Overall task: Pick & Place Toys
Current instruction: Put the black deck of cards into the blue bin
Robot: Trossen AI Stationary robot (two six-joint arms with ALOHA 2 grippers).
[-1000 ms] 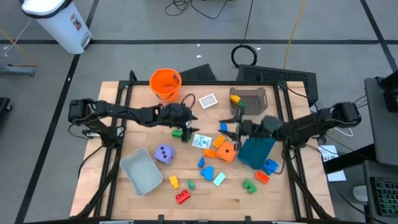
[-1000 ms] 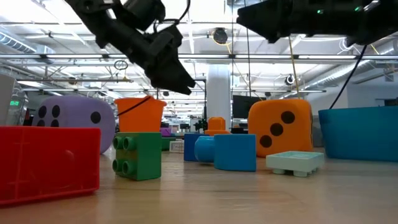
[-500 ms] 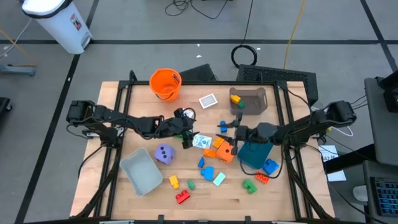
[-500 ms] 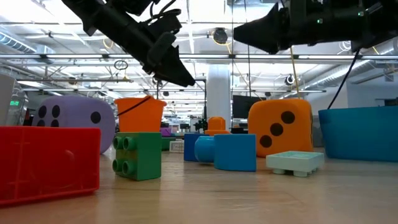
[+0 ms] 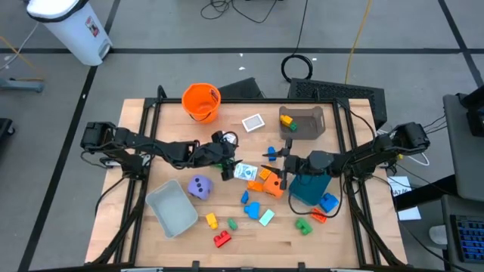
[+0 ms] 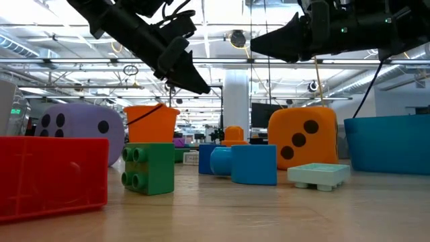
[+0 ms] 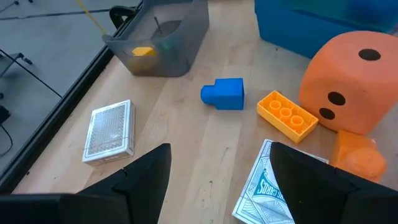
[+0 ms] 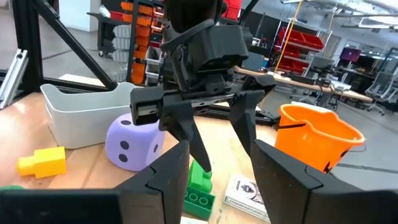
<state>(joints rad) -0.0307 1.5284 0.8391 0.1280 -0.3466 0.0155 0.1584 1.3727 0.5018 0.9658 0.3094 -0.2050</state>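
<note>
Toys lie scattered over the wooden table [image 5: 340,234]: a purple die [image 5: 199,187], an orange die [image 5: 275,184], a picture card [image 5: 244,171] lying flat, a second card [image 5: 252,122] farther back, a green block [image 8: 199,186] and blue, orange, yellow and red blocks. My left gripper [image 5: 228,160] hangs open above the green block and the near card [image 7: 267,186], slanting down. My right gripper [image 5: 274,155] hangs open and level above the orange die, facing the left one. Neither touches a toy.
An orange bucket [image 5: 201,100] stands at the back left, a dark grey bin [image 5: 304,121] at the back right. A teal bin [image 5: 310,186] sits under my right arm. A light grey bin [image 5: 172,208] rests near the front left. Blocks crowd the front middle.
My left gripper has turned a little, staying over the green block and the card; it has kept still lately. My right gripper has sunk a little toward the orange die. No toy has moved.
</note>
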